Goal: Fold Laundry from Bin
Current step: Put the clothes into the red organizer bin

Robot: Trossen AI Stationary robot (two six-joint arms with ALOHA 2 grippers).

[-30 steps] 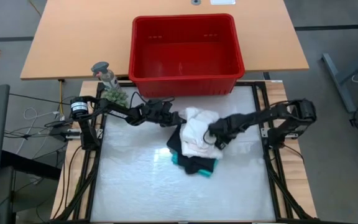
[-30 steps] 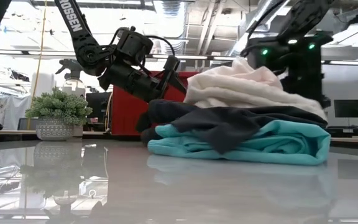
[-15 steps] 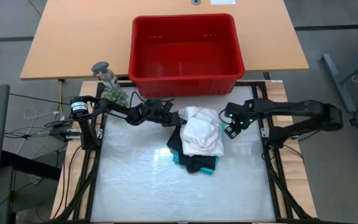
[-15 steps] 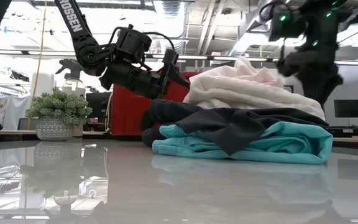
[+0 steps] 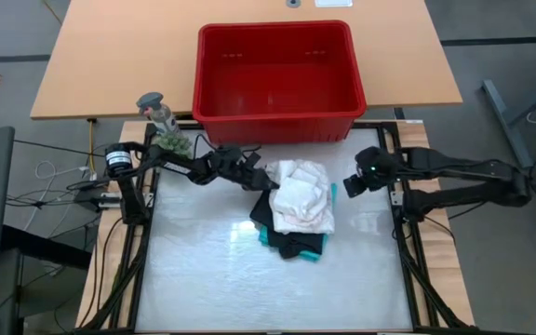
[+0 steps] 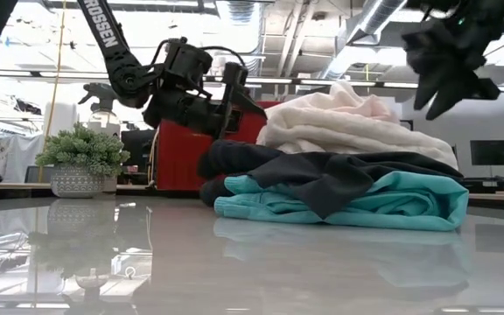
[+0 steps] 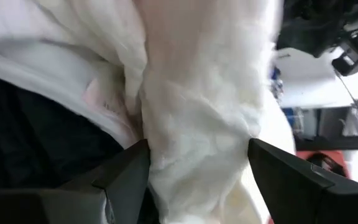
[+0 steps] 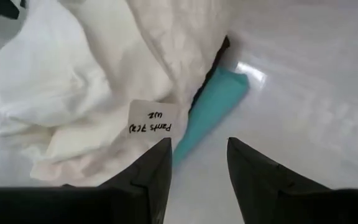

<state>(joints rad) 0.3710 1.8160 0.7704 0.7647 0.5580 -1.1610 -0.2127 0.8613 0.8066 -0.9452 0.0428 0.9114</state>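
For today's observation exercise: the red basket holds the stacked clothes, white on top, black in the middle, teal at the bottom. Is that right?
Not quite. The red basket is empty; the high view shows the clothes stacked on the table in front of it. The order stands: white on top, black in the middle, teal at the bottom.

Bin (image 5: 277, 70), upper centre of high view: showing solid red. Garment stack at frame centre: white top (image 5: 301, 194) lying over black garment (image 5: 266, 207), teal garment (image 5: 313, 249) peeking out beneath. White paper tag (image 8: 152, 121) showing dark handwriting. Table (image 5: 203, 279) reading glossy pale grey. Plant (image 6: 81, 147), left of low view: appearing green in a patterned grey pot.
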